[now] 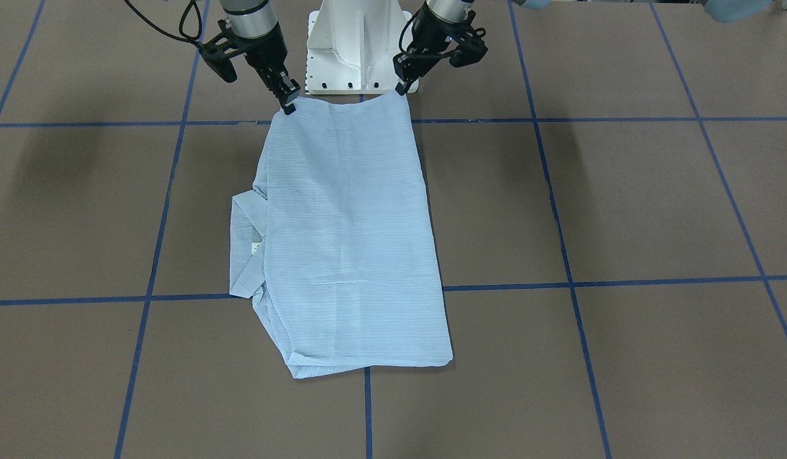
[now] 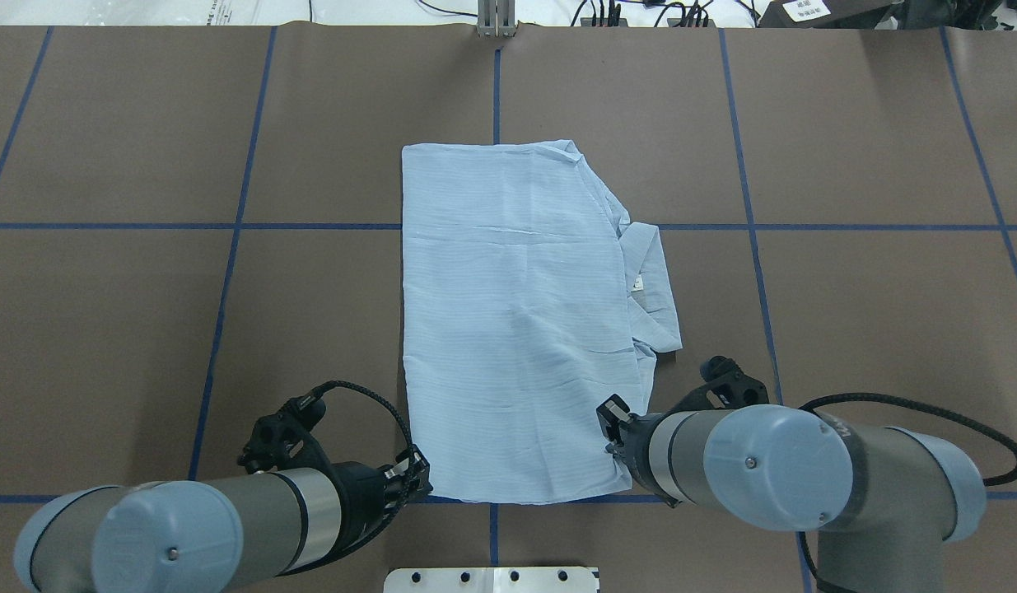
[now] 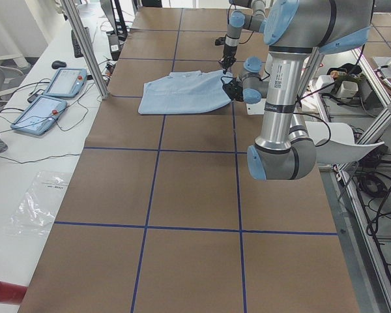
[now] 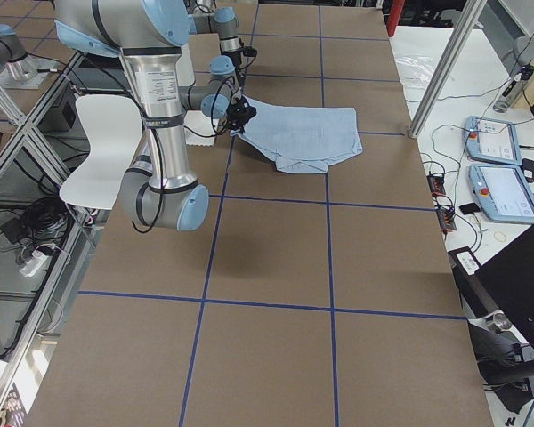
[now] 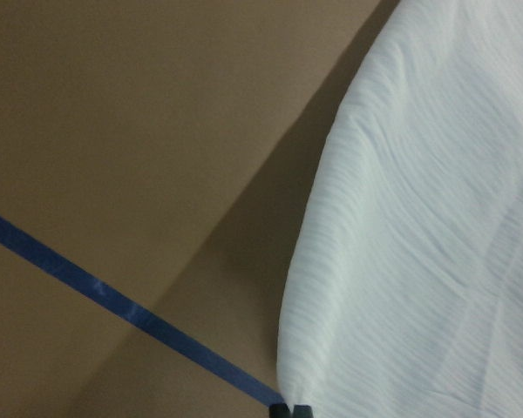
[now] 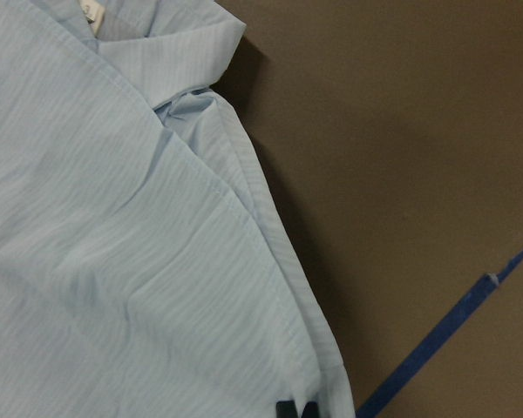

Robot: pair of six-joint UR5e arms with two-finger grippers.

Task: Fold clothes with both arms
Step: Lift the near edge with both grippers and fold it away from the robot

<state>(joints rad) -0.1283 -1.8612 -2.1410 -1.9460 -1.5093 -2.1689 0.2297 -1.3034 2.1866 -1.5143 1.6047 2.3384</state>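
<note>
left gripper [image 1: 401, 89] and right gripper [image 1: 288, 102] each pinch a shirt [image 1: 348, 242] corner nearest the base [image 1: 358, 38], and i read its length running straight away from them.

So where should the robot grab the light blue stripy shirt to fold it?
Take the pale blue striped shirt by the two corners of its straight edge nearest the robot, coming from the robot's side. That edge is held up off the table; the collar side is bunched. The left gripper and right gripper pinch there.

No text is legible: the white sticker [image 2: 804, 10] at upper right and the tag [image 2: 637, 284] in the shirt [image 2: 516, 329] collar are too small.
</note>
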